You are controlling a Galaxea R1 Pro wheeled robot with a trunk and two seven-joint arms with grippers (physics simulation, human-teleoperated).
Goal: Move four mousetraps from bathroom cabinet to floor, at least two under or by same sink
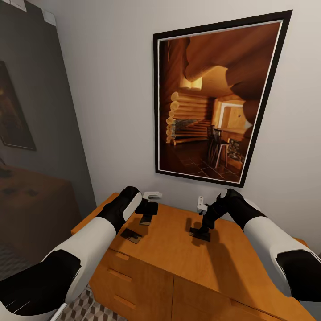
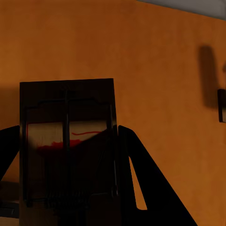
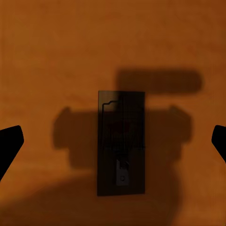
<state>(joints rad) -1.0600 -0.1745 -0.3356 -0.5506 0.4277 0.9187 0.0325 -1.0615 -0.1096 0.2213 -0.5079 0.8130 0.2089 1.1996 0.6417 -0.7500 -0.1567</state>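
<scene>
The orange-brown cabinet (image 1: pixel 169 249) stands against the wall, and both my arms reach over its flat top. My left gripper (image 1: pixel 147 215) is shut on a mousetrap (image 1: pixel 146 219); in the left wrist view that mousetrap (image 2: pixel 68 141) fills the space between the dark fingers (image 2: pixel 141 188). A second mousetrap (image 1: pixel 131 235) lies flat on the top near the left edge. My right gripper (image 1: pixel 201 228) hovers open over a third mousetrap (image 1: pixel 199 234). In the right wrist view this mousetrap (image 3: pixel 121 141) lies in shadow, midway between the widely spread fingertips (image 3: pixel 9 146).
A large framed picture (image 1: pixel 214 98) of a log room hangs on the wall just behind the cabinet. A dark tinted panel (image 1: pixel 31 133) stands to the left. Drawer fronts with slim handles (image 1: pixel 120 257) face me, and patterned floor tiles (image 1: pixel 89 310) show at the bottom left.
</scene>
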